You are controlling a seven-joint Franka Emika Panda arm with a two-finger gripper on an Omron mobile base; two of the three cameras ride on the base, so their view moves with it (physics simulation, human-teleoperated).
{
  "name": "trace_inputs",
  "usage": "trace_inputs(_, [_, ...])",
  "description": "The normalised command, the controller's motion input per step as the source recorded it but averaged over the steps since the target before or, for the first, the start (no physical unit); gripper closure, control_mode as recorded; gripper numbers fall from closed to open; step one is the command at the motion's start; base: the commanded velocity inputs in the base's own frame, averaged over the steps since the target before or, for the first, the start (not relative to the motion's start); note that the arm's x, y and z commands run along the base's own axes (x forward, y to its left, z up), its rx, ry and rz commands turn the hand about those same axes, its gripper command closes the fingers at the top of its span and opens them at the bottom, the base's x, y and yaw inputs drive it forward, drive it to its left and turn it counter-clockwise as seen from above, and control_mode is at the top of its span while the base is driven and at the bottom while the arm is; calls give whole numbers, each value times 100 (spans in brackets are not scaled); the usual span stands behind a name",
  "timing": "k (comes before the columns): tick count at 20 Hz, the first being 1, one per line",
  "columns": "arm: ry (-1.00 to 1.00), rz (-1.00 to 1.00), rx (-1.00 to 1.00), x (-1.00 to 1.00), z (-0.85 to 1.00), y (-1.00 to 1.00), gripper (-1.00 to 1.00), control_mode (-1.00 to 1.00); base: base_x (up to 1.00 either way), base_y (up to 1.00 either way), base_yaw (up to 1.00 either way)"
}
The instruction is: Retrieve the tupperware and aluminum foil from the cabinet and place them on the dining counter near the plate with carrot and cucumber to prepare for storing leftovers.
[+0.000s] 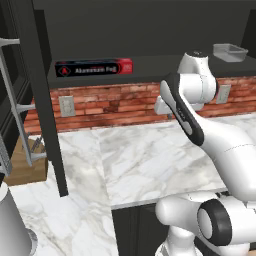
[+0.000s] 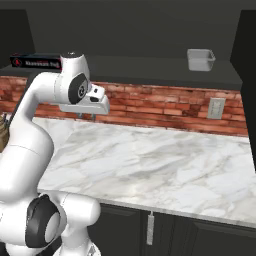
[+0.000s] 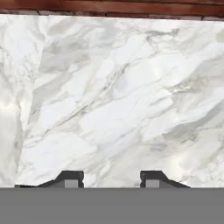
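The cabinet stands open above the brick wall, its dark shelf in plain sight. At the shelf's left end lies the aluminum foil, a slim black box with a red end. The tupperware, a small grey tray, sits at the shelf's right end. My gripper is open with nothing between its fingers and points down at the marble wall counter. It hangs below the shelf, between the two objects. The dining counter, plate, carrot and cucumber are out of view.
The cabinet's open black door juts out at the left. A wooden knife block stands in the left corner, and a grey cylinder rises at the lower left. Outlets dot the brick wall. Black base cabinets run under the counter.
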Motion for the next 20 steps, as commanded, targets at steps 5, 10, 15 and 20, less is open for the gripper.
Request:
trace_inputs(5, [-21, 2, 0, -1, 16, 1, -100, -100, 0, 0, 0])
trace_inputs(10, [-38, 10, 2, 0, 57, 0, -100, -100, 0, 0, 0])
trace_inputs(15, [-31, 12, 2, 4, 68, 10, -100, -100, 0, 0, 0])
trace_inputs(20, [-24, 15, 0, 20, 67, 27, -100, -100, 0, 0, 0])
